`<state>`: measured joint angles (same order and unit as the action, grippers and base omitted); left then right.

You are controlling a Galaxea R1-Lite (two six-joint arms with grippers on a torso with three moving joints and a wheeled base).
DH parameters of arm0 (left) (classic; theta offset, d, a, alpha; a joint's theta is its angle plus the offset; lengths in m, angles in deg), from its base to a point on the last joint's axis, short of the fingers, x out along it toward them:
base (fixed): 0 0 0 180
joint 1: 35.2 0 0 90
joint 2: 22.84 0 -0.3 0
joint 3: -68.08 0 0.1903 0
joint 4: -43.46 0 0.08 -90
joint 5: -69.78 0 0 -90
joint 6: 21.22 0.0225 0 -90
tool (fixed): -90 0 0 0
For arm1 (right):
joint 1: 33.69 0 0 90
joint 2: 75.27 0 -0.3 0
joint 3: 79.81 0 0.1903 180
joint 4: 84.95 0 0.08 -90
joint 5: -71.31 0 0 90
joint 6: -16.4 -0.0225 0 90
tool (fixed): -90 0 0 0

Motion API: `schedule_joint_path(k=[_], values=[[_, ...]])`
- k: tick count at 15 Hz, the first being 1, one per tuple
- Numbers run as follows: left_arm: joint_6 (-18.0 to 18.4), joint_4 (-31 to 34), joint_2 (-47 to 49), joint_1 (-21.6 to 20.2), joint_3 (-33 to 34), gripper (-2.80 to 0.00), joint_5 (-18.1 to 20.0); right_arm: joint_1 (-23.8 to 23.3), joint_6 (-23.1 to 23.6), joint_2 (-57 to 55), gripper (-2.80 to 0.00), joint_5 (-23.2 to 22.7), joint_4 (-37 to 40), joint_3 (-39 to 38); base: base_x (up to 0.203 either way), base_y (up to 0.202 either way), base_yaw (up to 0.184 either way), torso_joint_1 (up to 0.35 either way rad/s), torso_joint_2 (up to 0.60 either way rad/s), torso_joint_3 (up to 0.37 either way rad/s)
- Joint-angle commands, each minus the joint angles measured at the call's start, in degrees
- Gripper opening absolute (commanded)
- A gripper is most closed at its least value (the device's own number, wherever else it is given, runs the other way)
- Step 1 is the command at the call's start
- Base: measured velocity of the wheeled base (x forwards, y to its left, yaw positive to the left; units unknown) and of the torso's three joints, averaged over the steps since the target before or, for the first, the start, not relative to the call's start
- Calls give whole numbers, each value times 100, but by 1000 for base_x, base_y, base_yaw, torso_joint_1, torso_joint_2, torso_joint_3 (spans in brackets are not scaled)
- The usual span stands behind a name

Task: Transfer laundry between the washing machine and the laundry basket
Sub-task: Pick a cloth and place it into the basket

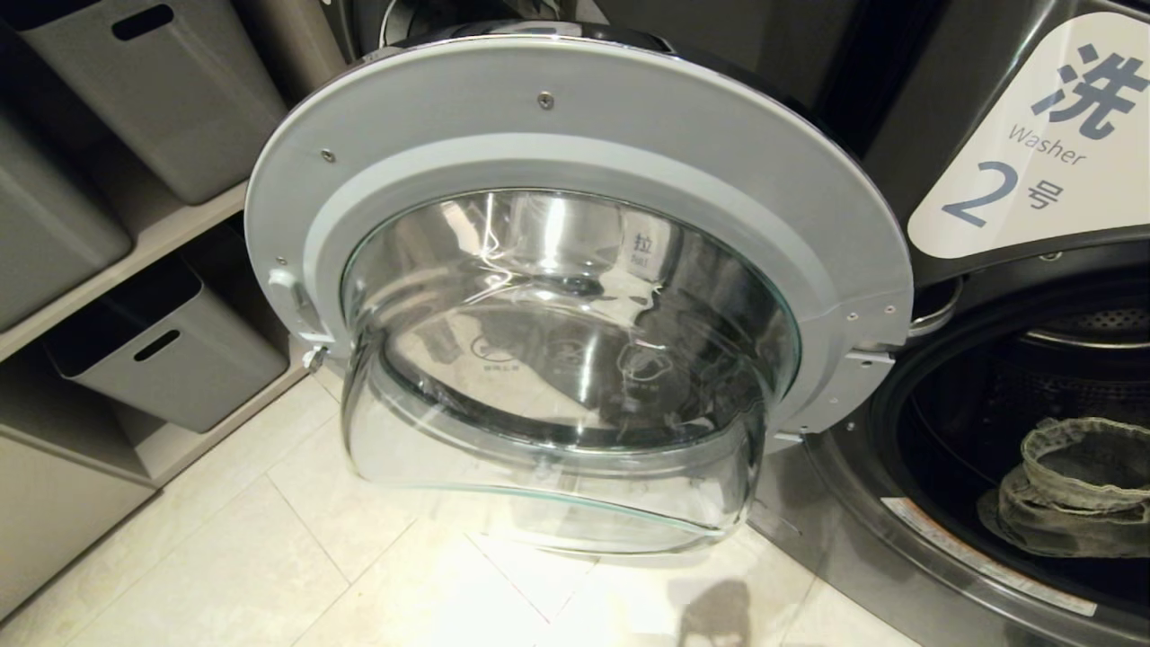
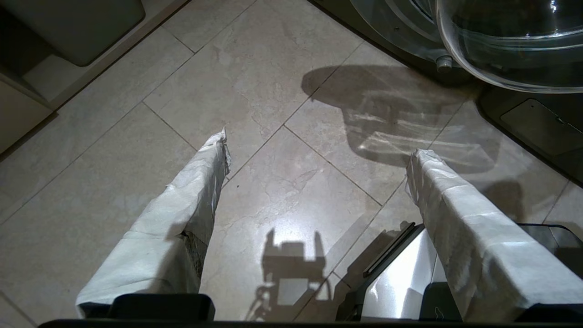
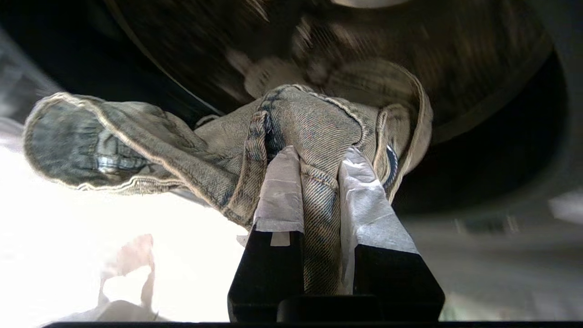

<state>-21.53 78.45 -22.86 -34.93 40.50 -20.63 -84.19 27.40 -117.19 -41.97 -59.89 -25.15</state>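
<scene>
Laundry-room tile is all that's faced by the idle, spread-wide left gripper (image 2: 314, 155), while denim jeans (image 3: 314, 132) are clamped between the right gripper (image 3: 319, 168) fingers just outside the drum (image 3: 364, 36), no more denim seen inside.

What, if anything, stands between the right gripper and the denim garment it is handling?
Nothing visible does. In the right wrist view the right gripper is already shut on a fold of the denim garment, cloth pinched between its taped fingers. The left gripper hangs open over the floor tiles, holding nothing.
</scene>
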Motion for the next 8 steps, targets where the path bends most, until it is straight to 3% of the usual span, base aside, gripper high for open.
schedule_joint_path(k=[1,8], values=[[-4,7,-15,0,0,0,-2,-347,9,-68,-280,-23,305,123,0,0,0,0,0,0],[-4,7,-15,-1,0,0,-2,-1663,81,-1448,-280,-5,586,1167,0,0,0,0,0,0]])
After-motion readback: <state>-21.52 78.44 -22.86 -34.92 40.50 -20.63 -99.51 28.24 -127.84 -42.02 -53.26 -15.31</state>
